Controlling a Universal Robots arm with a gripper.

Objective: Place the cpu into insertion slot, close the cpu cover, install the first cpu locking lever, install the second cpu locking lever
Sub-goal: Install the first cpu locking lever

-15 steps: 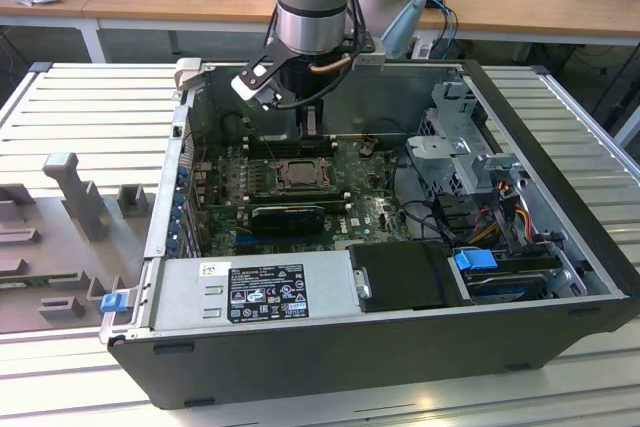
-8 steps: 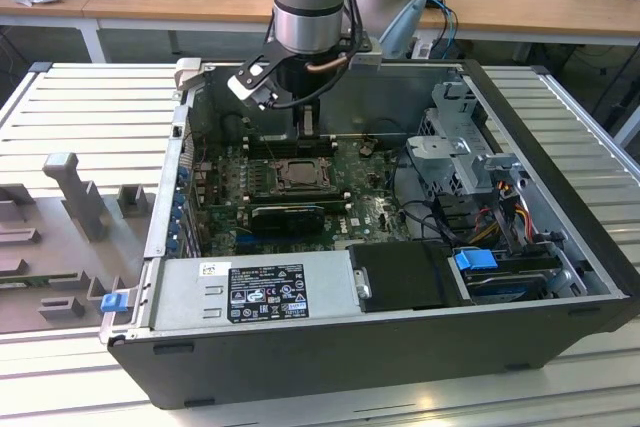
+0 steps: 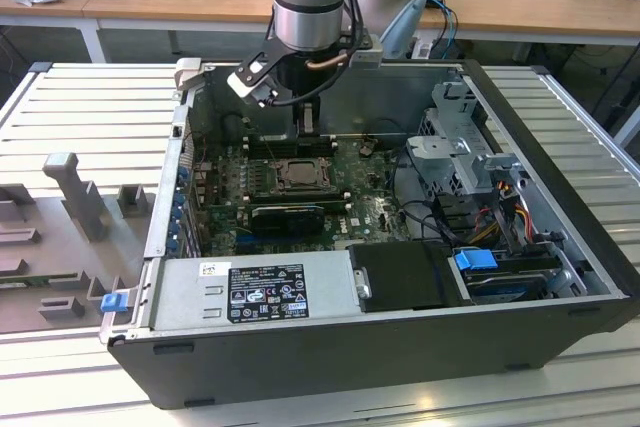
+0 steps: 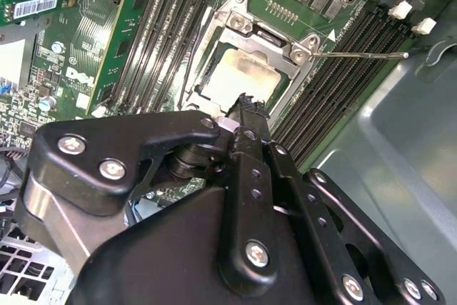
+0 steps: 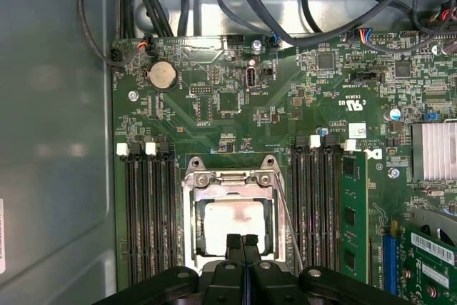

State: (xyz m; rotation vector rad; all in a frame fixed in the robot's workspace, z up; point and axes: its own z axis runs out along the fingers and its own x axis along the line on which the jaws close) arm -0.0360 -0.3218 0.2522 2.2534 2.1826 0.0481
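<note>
The cpu lies flat in its socket on the green motherboard, its pale metal top showing through the window of the cpu cover. The cover lies down over the chip. One thin wire locking lever sticks out away from the socket over the memory slots. Another thin wire runs along the opposite side. My gripper is shut, fingertips pressed together with nothing between them, right over the socket's edge. In the exterior view the gripper hangs just above the socket.
The open computer case walls in the board. Memory slots flank the socket, with a green memory module on one side. Black cables run past the board's edge. A power supply and drive cage stand nearby.
</note>
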